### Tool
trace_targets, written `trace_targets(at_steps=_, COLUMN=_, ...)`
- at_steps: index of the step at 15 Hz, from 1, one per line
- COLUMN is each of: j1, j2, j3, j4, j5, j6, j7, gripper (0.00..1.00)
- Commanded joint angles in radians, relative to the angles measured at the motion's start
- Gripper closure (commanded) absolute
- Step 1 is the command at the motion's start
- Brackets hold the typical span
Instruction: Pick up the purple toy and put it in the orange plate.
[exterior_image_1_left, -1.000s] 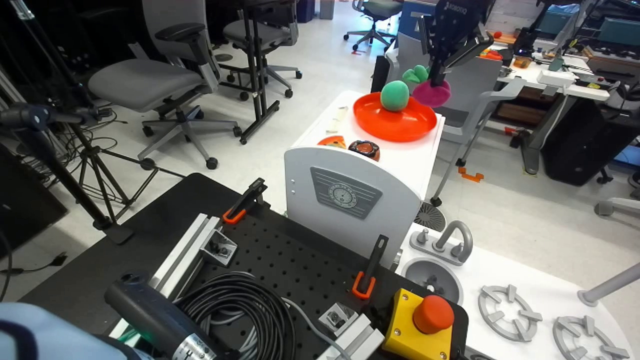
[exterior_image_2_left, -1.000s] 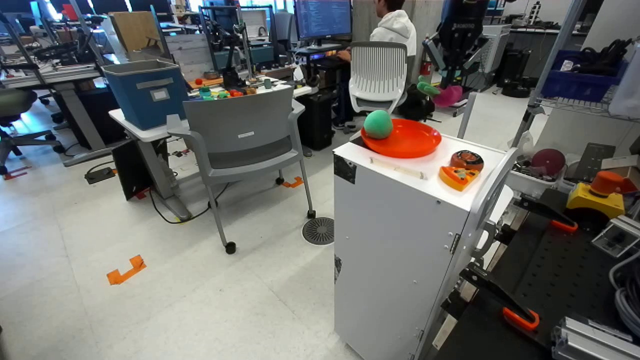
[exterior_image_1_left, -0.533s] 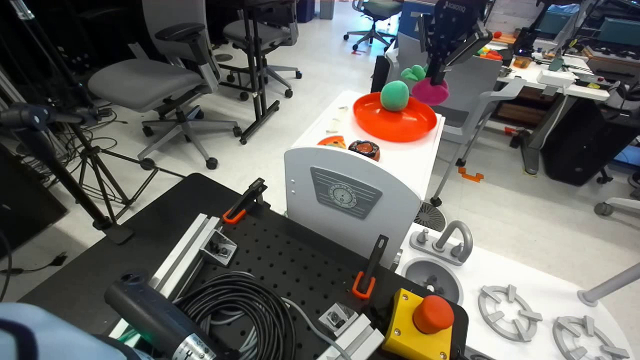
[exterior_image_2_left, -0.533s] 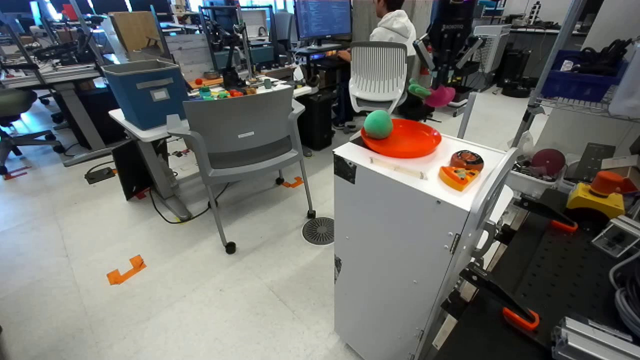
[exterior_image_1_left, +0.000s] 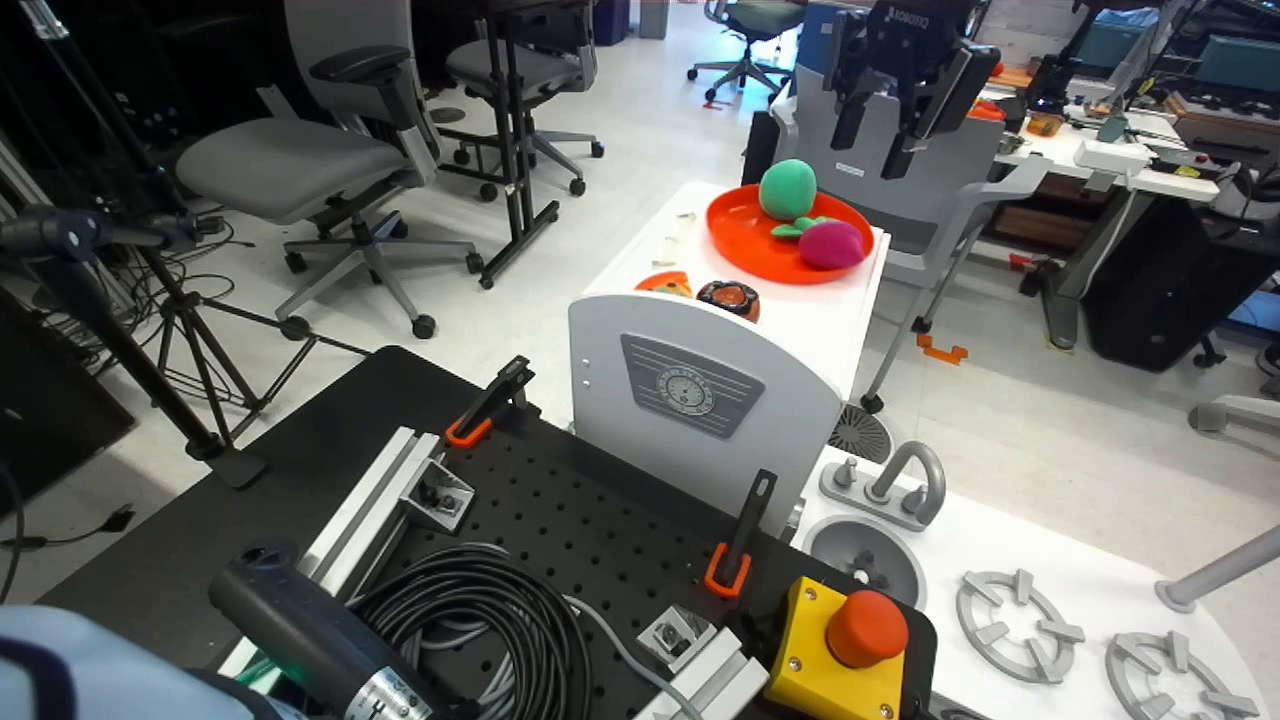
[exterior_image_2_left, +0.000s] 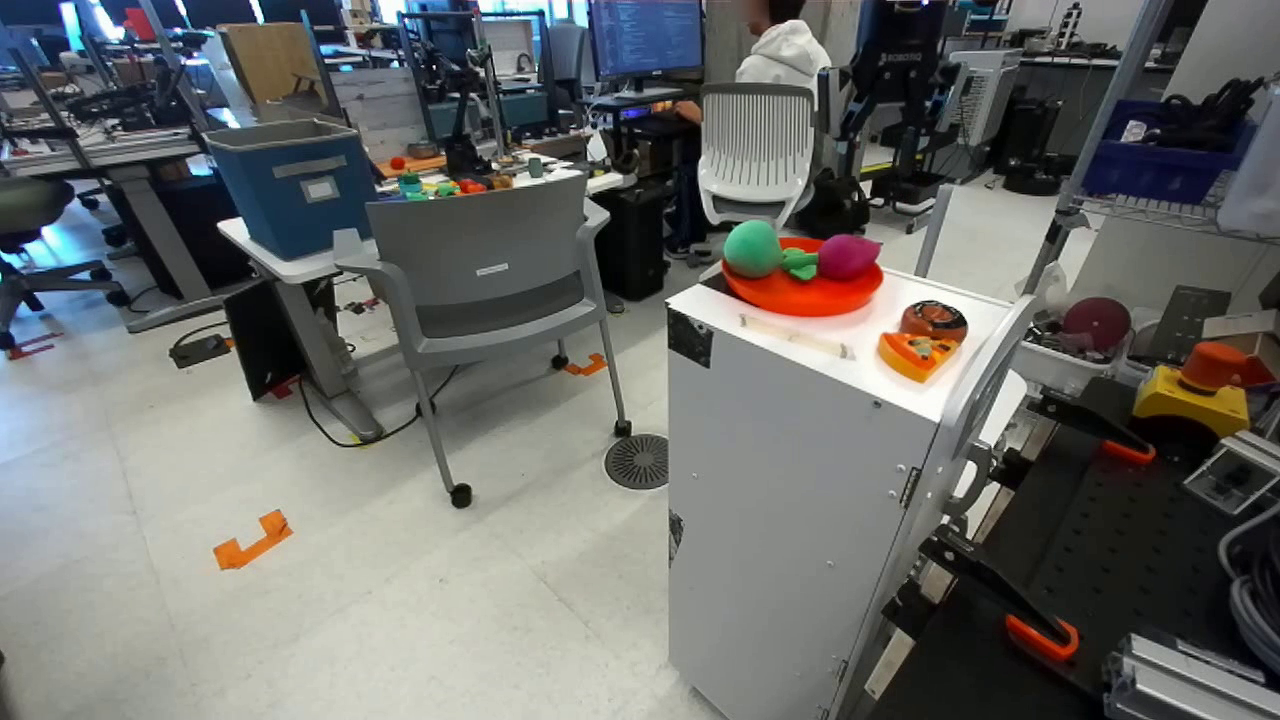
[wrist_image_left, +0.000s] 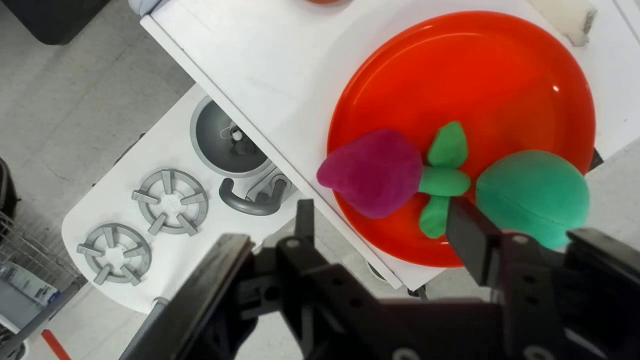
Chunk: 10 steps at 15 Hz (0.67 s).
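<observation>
The purple toy (exterior_image_1_left: 832, 246), with its green leafy stem, lies on its side in the orange plate (exterior_image_1_left: 740, 225), beside the green ball (exterior_image_1_left: 788, 190). From the wrist view, the purple toy (wrist_image_left: 375, 170) rests over the near-left part of the orange plate (wrist_image_left: 425, 75), its stem pointing at the green ball (wrist_image_left: 535, 195). Both exterior views show my gripper (exterior_image_1_left: 873, 150) above the plate, apart from the toy. Its fingers are spread with nothing held between them. In an exterior view the toy's pointed end reaches the rim of the orange plate (exterior_image_2_left: 800, 298).
A white cabinet top (exterior_image_2_left: 870, 350) carries the plate, along with a pizza-slice toy (exterior_image_2_left: 918, 355) and a round brown toy (exterior_image_2_left: 934, 320). A raised grey panel (exterior_image_1_left: 700, 380) edges that top. Behind stands a grey chair (exterior_image_2_left: 480, 250). A toy sink (wrist_image_left: 227, 140) sits lower.
The gripper has opened and let go of the purple toy, which has dropped from above the plate into it. The green ball has shifted very slightly.
</observation>
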Motion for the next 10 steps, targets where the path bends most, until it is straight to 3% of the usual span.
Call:
trace_targets(at_steps=1, j1=0.011, j2=0.005, j3=-0.011, j4=0.018, j5=0.009, j6=-0.026, j7=-0.015, gripper=0.01)
trace_targets(at_steps=10, j1=0.012, j2=0.000, j3=-0.014, j4=0.000, j5=0.001, j6=-0.002, j7=-0.010, gripper=0.00)
